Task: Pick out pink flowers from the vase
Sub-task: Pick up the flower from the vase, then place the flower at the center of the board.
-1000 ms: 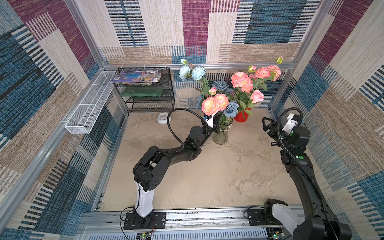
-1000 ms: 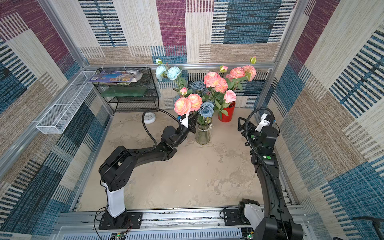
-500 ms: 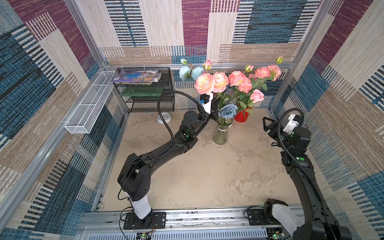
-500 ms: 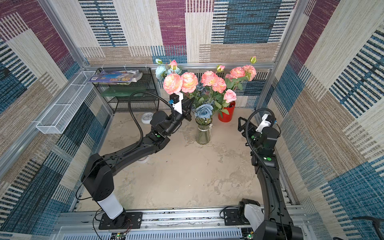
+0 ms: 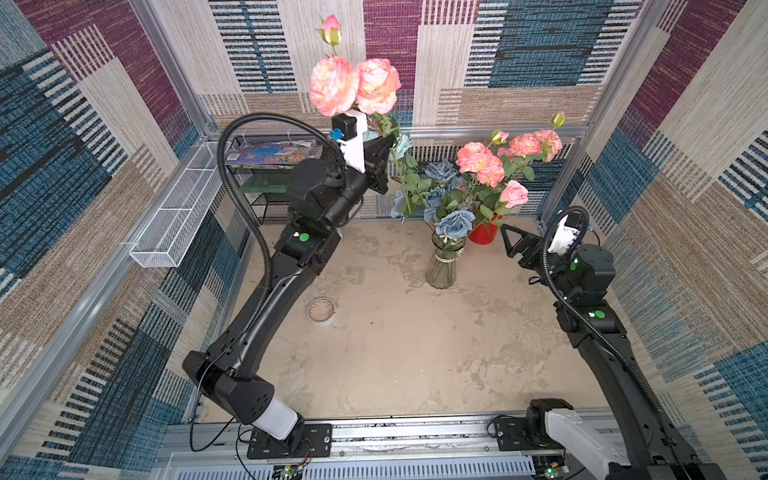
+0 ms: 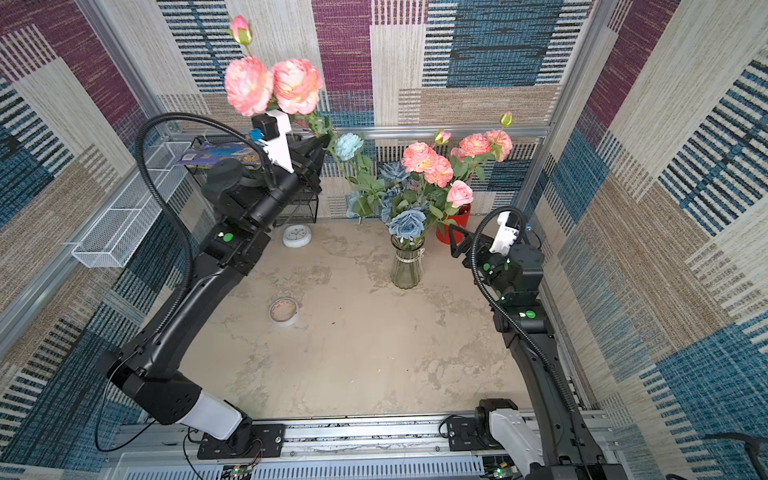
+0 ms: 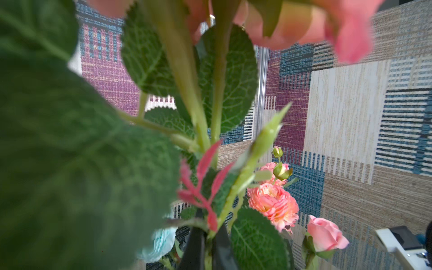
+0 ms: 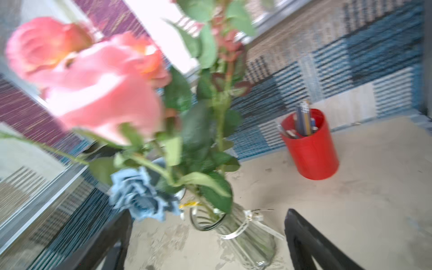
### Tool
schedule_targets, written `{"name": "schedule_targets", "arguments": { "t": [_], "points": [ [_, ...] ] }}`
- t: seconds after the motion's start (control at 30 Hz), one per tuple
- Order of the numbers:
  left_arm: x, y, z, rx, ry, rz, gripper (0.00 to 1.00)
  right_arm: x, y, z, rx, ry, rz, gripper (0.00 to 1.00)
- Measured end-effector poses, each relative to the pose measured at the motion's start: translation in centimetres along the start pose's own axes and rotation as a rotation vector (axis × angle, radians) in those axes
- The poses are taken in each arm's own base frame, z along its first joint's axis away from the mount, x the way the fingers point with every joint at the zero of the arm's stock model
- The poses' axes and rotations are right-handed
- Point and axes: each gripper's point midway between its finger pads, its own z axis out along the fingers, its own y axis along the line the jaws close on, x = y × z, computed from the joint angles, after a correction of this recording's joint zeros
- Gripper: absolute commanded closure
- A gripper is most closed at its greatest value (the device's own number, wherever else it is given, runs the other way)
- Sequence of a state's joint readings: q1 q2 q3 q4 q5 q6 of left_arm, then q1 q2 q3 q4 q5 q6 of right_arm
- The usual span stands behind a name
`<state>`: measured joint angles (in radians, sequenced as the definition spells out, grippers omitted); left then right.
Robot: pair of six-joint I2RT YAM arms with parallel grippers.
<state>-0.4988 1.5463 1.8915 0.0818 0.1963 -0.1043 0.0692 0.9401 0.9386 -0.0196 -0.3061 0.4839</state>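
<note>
The extraction step is under way. The left gripper (image 5: 385, 160) is clamping tight on the stem of a pink spray (image 5: 354, 85) – two full blooms and a bud – and holding it high in the upper middle of both top views. The stem's lower end is hanging left of and above the vase (image 5: 442, 266). It seems clear of the mouth, though leaves are blurring that in the left wrist view.

More pink flowers (image 5: 482, 164) are standing in the vase at centre right, among the dusty-blue roses (image 5: 455, 222) and in front of the red cup (image 5: 482, 235).

The right gripper (image 5: 513, 245) is moving in just right of the vase, jaws spread wide and holding nothing.

Next, the spray is needing a handover to the right gripper – keeping its leaves from snagging a pale blue bloom (image 5: 401, 145) just beside the left gripper.
</note>
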Motion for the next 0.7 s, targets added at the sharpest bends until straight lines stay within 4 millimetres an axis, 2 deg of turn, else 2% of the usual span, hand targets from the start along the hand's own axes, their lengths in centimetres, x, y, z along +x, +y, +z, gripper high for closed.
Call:
{"name": "schedule_targets", "arguments": {
  "t": [0.1, 0.17, 0.27, 0.37, 0.43, 0.5, 0.7],
  "points": [
    [-1.6, -0.2, -1.6, 0.061, 0.046, -0.022, 1.0, -0.6, 6.4, -0.3, -0.171, -0.007, -0.093, 0.03],
    [-1.5, -1.3, -2.5, 0.127, 0.094, -0.047, 1.0, -1.0, 11.0, -1.1, -0.305, -0.012, -0.153, 0.04],
    [0.0, -3.7, -3.8, 0.265, 0.18, -0.106, 1.0, -1.0, 17.6, -2.5, -0.496, -0.023, -0.236, 0.06],
    [2.7, -6.3, -4.9, 0.428, 0.26, -0.231, 1.0, 0.4, 22.7, -3.2, -0.639, -0.008, -0.309, 0.09],
    [4.4, -7.4, -5.2, 0.505, 0.304, -0.321, 1.0, 1.2, 24.6, -2.7, -0.67, 0.0, -0.35, 0.12],
    [5.5, -8.3, -5.6, 0.554, 0.348, -0.396, 1.0, 2.2, 25.2, -1.7, -0.661, 0.017, -0.381, 0.14],
    [4.8, -12.6, -7.2, 0.746, 0.372, -0.445, 1.0, 4.2, 24.5, 0.6, -0.603, 0.057, -0.424, 0.35]
  ]
}}
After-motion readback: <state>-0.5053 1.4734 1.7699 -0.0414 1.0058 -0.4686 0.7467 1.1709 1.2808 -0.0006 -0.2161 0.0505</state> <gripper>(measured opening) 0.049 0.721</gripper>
